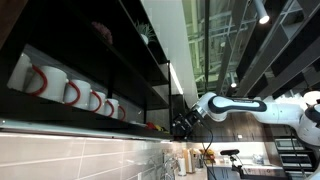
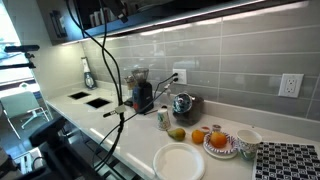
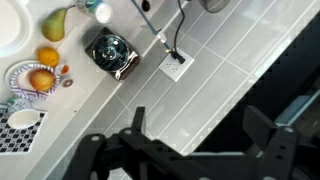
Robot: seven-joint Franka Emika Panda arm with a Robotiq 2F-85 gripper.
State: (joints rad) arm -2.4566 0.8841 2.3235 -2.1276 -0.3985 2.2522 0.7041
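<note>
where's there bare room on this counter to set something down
Bare counter between the sink cutouts and the white plate; also along the wall between kettle and bowl. Crowded around the fruit plate, pear and can.

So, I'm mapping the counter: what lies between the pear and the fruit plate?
A single orange lies on the counter between the pear and the fruit plate. It shows in an exterior view and in the wrist view.
</note>
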